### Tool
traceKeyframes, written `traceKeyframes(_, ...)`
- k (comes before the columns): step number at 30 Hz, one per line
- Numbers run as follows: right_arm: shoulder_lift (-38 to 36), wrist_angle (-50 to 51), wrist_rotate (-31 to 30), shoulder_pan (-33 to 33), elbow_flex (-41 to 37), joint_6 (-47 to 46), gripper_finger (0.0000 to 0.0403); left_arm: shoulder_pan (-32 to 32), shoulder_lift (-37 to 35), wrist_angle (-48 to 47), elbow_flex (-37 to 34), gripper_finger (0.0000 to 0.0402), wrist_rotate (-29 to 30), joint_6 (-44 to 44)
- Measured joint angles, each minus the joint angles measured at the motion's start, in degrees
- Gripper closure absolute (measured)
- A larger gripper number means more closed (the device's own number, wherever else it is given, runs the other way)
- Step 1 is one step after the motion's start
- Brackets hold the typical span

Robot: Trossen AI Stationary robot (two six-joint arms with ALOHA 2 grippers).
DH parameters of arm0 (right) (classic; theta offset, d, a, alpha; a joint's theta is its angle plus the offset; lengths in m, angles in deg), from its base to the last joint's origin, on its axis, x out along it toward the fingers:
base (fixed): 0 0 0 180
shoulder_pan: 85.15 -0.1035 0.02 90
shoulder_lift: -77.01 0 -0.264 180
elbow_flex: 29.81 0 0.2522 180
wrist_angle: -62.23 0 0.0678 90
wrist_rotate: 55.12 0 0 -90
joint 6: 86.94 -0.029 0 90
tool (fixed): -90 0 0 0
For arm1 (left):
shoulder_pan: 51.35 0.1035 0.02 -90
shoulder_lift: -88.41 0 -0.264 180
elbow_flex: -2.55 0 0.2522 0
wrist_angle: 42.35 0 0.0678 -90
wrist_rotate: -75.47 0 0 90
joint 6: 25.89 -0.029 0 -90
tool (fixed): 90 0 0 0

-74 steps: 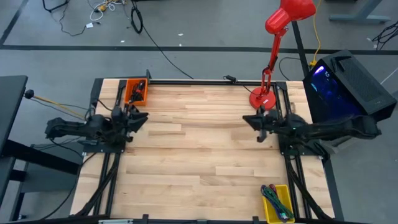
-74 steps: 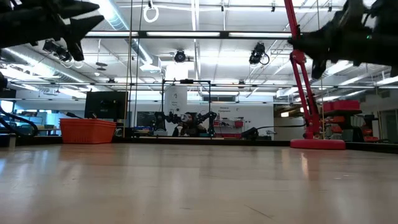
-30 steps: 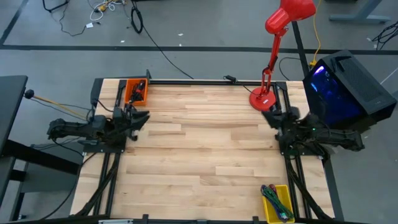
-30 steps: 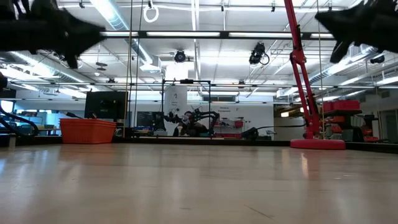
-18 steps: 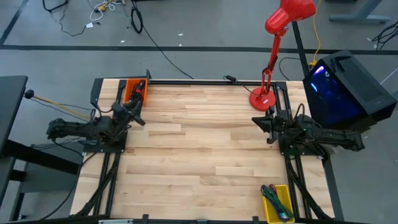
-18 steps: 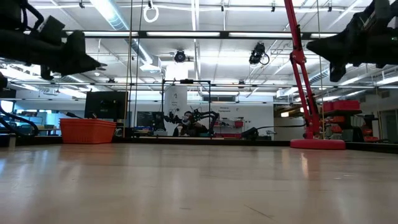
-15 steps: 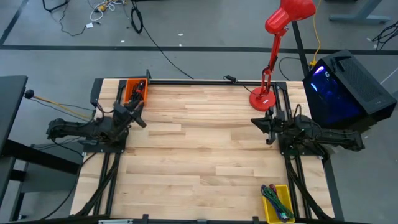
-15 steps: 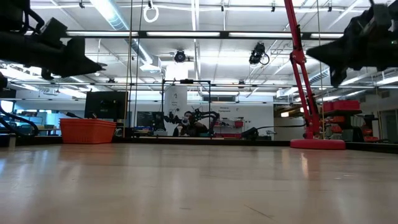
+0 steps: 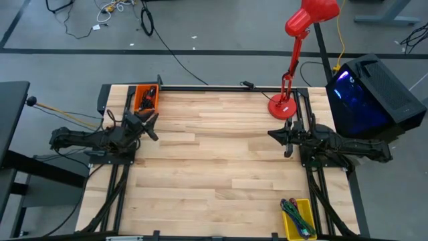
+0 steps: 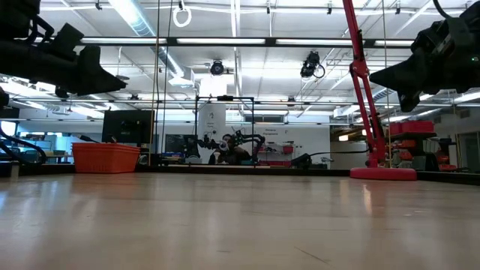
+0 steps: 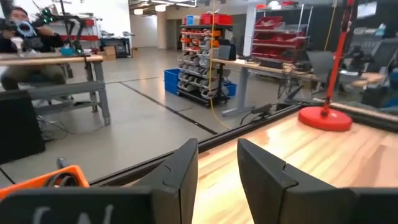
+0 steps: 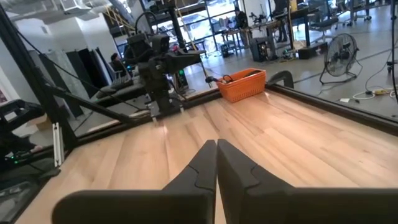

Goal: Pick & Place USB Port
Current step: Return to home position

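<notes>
No USB part shows plainly. An orange basket (image 9: 145,98) with a dark item in it sits at the table's far left corner; it also shows in the left wrist view (image 11: 43,182) and the right wrist view (image 12: 242,83). A yellow bin (image 9: 298,217) of coloured cables stands at the near right edge. My left gripper (image 9: 150,126) hovers just near of the basket, above the table (image 10: 120,77), with its fingers open (image 11: 217,165). My right gripper (image 9: 276,136) hovers near the right edge, below the lamp base (image 10: 373,75), with its fingers shut (image 12: 216,152). Neither holds anything.
A red desk lamp stands on its round base (image 9: 282,107) at the far right, close to my right gripper. A dark computer case with blue light (image 9: 371,90) is beyond the right edge. Bare wooden boards (image 9: 214,161) lie between the arms.
My right gripper has come a little lower. My left gripper has turned and tipped forward and now sits lower, staying beside the orange basket.
</notes>
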Motion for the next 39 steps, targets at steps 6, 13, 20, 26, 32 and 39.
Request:
traceKeyframes(6, 0.0, 0.0, 0.0, 0.0, 0.0, 0.0, 0.0387, 0.0, 0.0, 0.4, 0.0, 0.0284, -0.3, 2.8)
traceKeyframes(13, 0.0, 0.0, 0.0, 0.0, 0.0, 0.0, 0.0387, 0.0, 0.0, 0.5, 0.0, 0.0284, -0.4, 3.4)
traceKeyframes(20, 0.0, 0.0, 0.0, 0.0, 0.0, 0.0, 0.0387, 0.0, 0.0, 0.5, 0.0, 0.0284, -0.4, 3.4)
traceKeyframes(26, 0.0, 0.0, 0.0, 0.0, 0.0, 0.0, 0.0387, 0.0, 0.0, 0.6, 0.0, 0.0284, -0.4, 3.4)
traceKeyframes(32, 0.0, 0.0, 0.0, 0.0, 0.0, 0.0, 0.0387, 0.0, 0.0, 0.6, -0.1, 0.0284, -0.4, 3.4)
traceKeyframes(39, 0.0, 0.0, 0.0, 0.0, 0.0, 0.0, 0.0387, 0.0, 0.0, 0.6, -0.1, 0.0284, -0.4, 3.4)
